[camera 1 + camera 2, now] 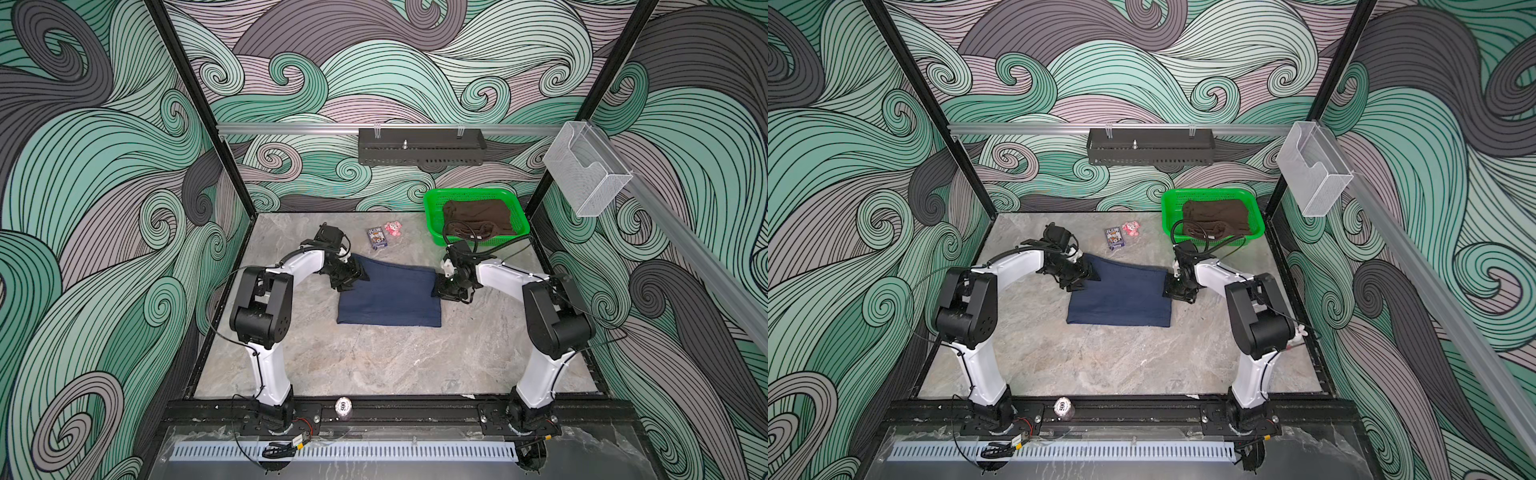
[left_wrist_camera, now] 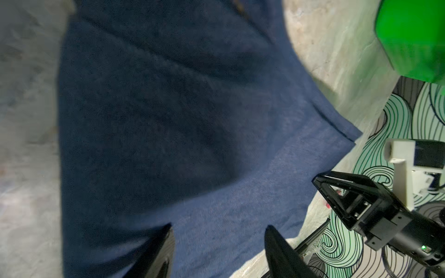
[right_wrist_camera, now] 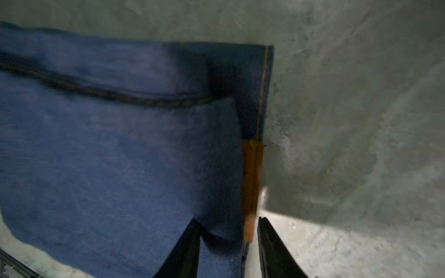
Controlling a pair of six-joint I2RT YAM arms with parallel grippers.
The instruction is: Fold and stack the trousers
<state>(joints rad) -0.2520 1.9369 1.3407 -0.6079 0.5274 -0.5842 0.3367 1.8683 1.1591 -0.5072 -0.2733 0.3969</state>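
The trousers (image 1: 388,297) (image 1: 1121,297) lie folded into a dark navy rectangle on the middle of the grey table. My left gripper (image 1: 357,276) (image 1: 1090,276) hovers at their far left corner. In the left wrist view its jaws (image 2: 219,226) stand wide apart over the blue cloth (image 2: 168,120), holding nothing. My right gripper (image 1: 440,289) (image 1: 1169,291) is at the trousers' right edge. In the right wrist view it (image 3: 227,219) is open and straddles the waistband edge with the brown patch (image 3: 251,180). One finger rests on the denim (image 3: 108,156), the other on the bare table.
A green basket (image 1: 432,208) (image 1: 1169,208) holding a brown garment (image 1: 478,216) stands at the back right, just behind the right arm. A small card box (image 1: 376,238) and a pink toy (image 1: 392,228) lie behind the trousers. A poker chip (image 1: 341,404) sits on the front rail.
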